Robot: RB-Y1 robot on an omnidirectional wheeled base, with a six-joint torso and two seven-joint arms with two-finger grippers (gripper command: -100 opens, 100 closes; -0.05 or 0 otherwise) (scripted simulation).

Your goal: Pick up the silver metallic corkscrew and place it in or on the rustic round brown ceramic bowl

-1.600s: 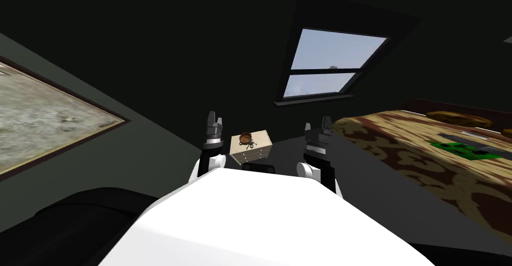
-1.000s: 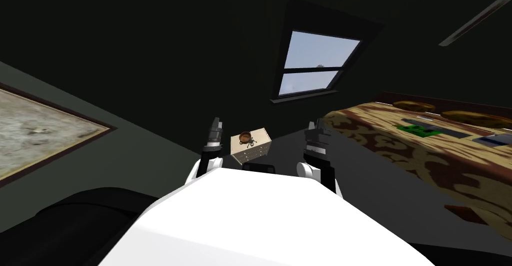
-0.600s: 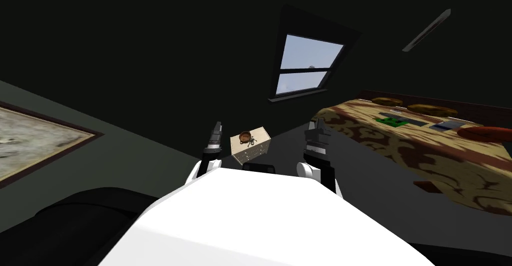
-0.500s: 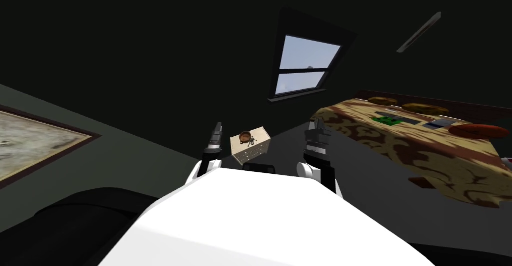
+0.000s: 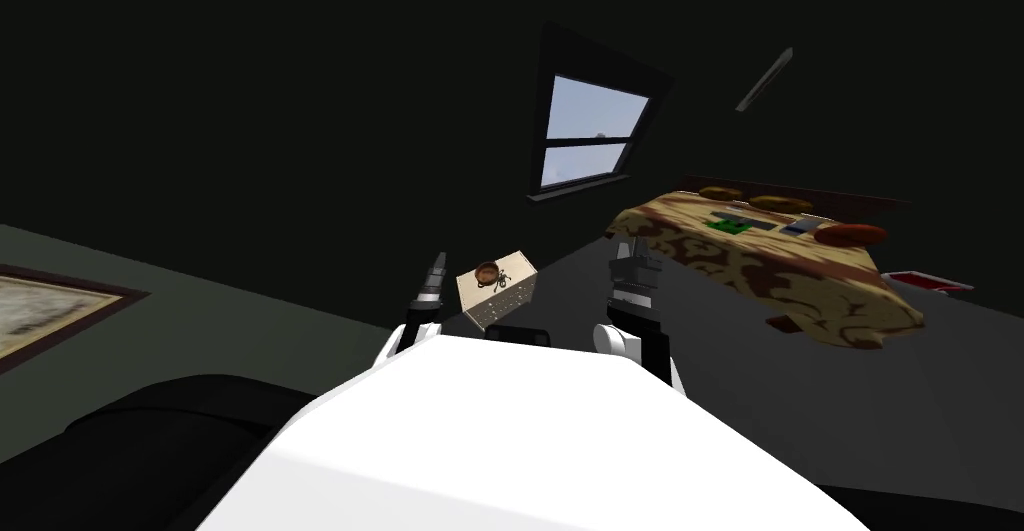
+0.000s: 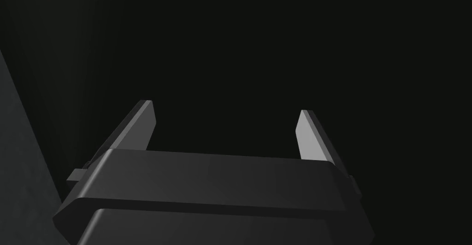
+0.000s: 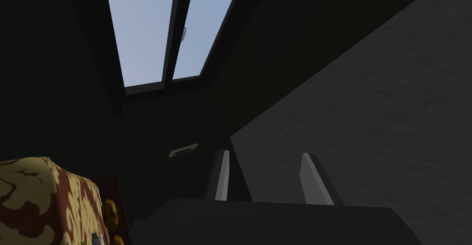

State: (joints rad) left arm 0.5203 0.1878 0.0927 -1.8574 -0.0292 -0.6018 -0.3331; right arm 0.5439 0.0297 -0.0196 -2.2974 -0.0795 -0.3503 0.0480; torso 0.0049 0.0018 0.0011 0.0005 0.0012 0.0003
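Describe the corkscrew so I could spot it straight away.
Below the window, left of the patterned bed, stands a small cream drawer chest. Two things sit on its top: the corkscrew is the thin, dark, spidery one beside the round brown bowl.

Cream cabinet (image 5: 507, 305), patterned bed (image 5: 772, 263), window (image 5: 590, 135)

brown bowl (image 5: 487, 273), cream cabinet (image 5: 503, 301), tan-and-brown patterned bedspread (image 5: 770, 260)
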